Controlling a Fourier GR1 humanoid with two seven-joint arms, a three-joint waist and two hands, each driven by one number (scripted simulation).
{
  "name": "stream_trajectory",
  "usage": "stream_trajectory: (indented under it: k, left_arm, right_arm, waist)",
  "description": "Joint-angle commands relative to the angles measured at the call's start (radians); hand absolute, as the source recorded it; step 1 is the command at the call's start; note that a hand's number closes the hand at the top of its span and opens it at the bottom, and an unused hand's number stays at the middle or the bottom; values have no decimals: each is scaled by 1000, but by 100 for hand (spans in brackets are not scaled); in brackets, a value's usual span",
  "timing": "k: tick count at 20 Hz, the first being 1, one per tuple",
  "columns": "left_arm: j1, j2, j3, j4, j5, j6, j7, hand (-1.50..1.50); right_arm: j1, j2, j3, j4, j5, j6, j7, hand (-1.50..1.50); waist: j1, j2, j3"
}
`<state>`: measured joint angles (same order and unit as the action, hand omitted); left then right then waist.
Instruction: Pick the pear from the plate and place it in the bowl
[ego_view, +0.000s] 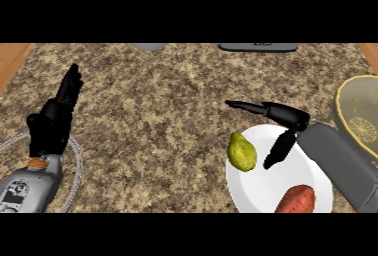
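A yellow-green pear (242, 152) lies on the left part of a white plate (303, 167) at the lower right. My right hand (284, 120) hovers over the plate just right of the pear, fingers straight and close together, thumb hanging down toward the plate, not touching the pear. An olive-yellow bowl (359, 111) with a patterned inside stands at the right edge, partly cut off by the view. My left hand (57, 115) rests open at the left, fingers up.
A reddish-brown sweet potato (297, 200) lies on the plate's lower part. Two grey objects (258, 46) (148, 46) peek in at the counter's far edge. Wooden strips border the speckled granite counter (162, 110) at both sides.
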<state>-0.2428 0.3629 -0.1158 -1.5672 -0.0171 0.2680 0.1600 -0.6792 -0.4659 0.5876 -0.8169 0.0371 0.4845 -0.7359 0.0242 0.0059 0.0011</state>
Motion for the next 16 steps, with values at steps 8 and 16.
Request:
stream_trajectory:
  k: [8, 16]
  left_arm:
    - [47, -13, 27, -34, -5, -31, -5, 0]
    - [-3, -28, 39, -19, -32, -38, 19, 0]
  right_arm:
    - [-33, 105, 18, 106, 52, 87, -126, -150]
    - [-75, 222, 63, 286, 175, -56, -237, 150]
  waist:
    - [-9, -4, -1]
    - [0, 3, 0]
